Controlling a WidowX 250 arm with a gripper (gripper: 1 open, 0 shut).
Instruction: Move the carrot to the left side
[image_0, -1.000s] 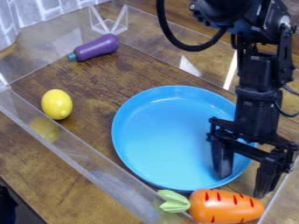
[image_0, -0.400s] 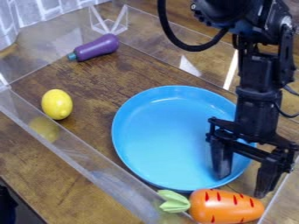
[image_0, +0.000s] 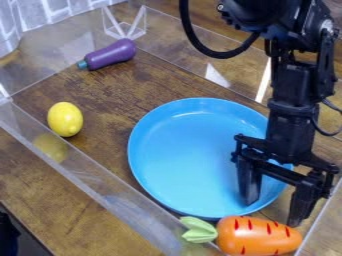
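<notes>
The carrot, glossy orange with short red lines and light green leaves, lies at the bottom edge of the view, just in front of the blue plate. My gripper hangs directly above and slightly behind the carrot, over the plate's near right rim. Its two black fingers point down and stand wide apart with nothing between them. The fingertips are a short gap above the carrot and do not touch it.
A yellow lemon sits left of the plate. A purple eggplant lies at the back left. Clear plastic walls box in the wooden work surface. The black arm and its cables rise at the upper right.
The gripper has edged very slightly to the left; the carrot and all other objects are unmoved.
</notes>
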